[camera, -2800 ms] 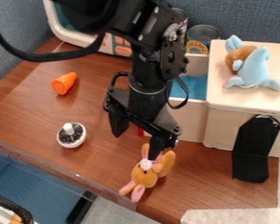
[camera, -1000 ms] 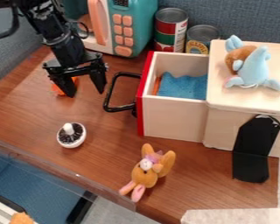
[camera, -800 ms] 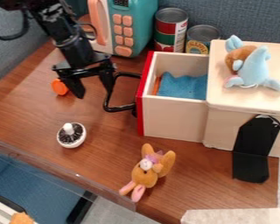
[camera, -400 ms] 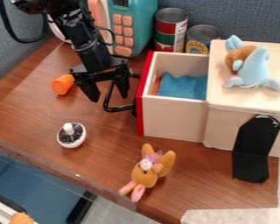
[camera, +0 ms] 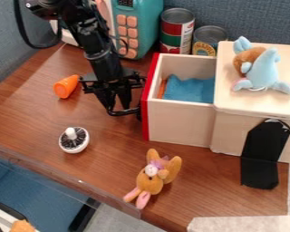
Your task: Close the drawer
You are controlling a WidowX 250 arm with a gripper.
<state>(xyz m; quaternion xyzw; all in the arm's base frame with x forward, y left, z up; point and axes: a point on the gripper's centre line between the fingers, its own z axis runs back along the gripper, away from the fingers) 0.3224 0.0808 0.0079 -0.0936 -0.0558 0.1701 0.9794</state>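
Observation:
The black gripper (camera: pixel 119 108) hangs left of the drawer, low over its black handle (camera: pixel 132 111) and overlapping part of it. Whether they touch is unclear. The drawer (camera: pixel 180 121) stands pulled out to the left from the light wooden box (camera: pixel 225 131), with its red front (camera: pixel 150 97) facing the arm. Inside the drawer lies a blue cloth (camera: pixel 190 89), beside a bit of something orange at the left inner wall.
Left of the gripper lies an orange cone (camera: pixel 66 86), with a white toy mushroom (camera: pixel 74 139) below it. A plush rabbit (camera: pixel 150 180) lies in front. Cans (camera: pixel 177 31) and a toy microwave (camera: pixel 132 27) stand behind; a blue plush (camera: pixel 262 72) tops the box.
From over the rabbit, the gripper went to the upper left, then came back right and slightly down to the handle. It looks narrower now than just before. The drawer has not moved.

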